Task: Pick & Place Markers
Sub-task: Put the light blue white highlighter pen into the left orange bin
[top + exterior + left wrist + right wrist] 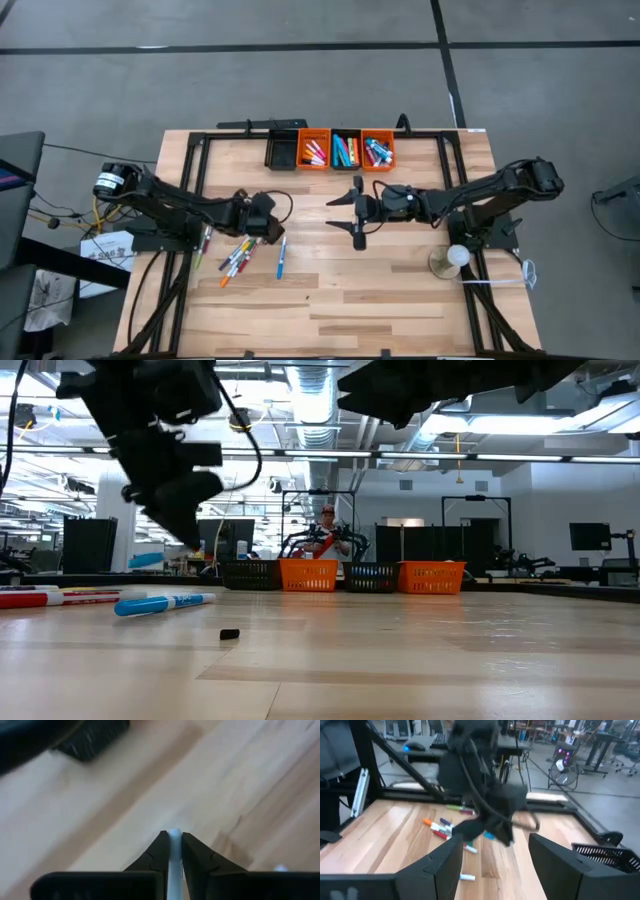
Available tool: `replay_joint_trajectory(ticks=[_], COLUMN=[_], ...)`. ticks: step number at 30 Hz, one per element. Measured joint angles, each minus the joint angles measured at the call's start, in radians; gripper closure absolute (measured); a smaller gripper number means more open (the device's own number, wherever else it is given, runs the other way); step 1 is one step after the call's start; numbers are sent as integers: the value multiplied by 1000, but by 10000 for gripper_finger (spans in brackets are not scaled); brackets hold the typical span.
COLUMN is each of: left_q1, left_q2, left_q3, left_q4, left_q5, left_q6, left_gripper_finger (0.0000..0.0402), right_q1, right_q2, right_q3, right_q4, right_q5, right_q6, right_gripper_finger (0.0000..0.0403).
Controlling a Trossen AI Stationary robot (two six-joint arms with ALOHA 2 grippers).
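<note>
Several markers [236, 257] in mixed colours lie loose on the wooden table near its left side, with a blue one [282, 256] beside them; the low view shows this blue marker [165, 602] lying flat. My left gripper [265, 226] hangs just above that pile, shut on a light blue marker [173, 851]. My right gripper [346, 220] hovers at mid-table with its fingers wide open and holds nothing; its wrist view faces the left arm and the loose markers [440, 827]. More markers fill three bins at the far edge. My left gripper pinches the light blue marker between its two fingers, and the marker's end [174, 834] shows just at the fingertips [159, 851]. The marker runs along the fingers. The gripper is off the table in the low view, so the marker is lifted clear.
Four small bins stand in a row at the far edge: black [283, 151], orange [313, 150], black [346, 150], orange [378, 150]. A small black bit [229, 633] lies on the table. A white round object [455, 258] sits near the right arm's base. A person [325, 538] is beyond the table.
</note>
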Motion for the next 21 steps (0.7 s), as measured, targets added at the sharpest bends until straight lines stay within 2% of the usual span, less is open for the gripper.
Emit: replay_joint_trajectory(ticks=[3, 6, 9, 14, 21], left_q1=[-42, -82, -124, -200, -274], left_q2=[0, -15, -54, -134, -158], left_q3=[21, 36, 36, 35, 34], left_q4=[43, 152, 305, 490, 685], left_q5=[-101, -149, -160, -169, -154], left_q6=[33, 121, 256, 425, 579], left_gripper_finger=[371, 369, 370, 369, 370], right_q1=[-8, -30, -63, -107, -104], right_q2=[32, 86, 158, 242, 344], right_q3=[-2, -1, -1, 7, 68], right_q4=[-13, 2, 59, 131, 329], right_q5=[-2, -17, -102, -348, -366], right_q6=[-4, -4, 3, 41, 63], right_gripper_finger=[184, 184, 184, 184, 184])
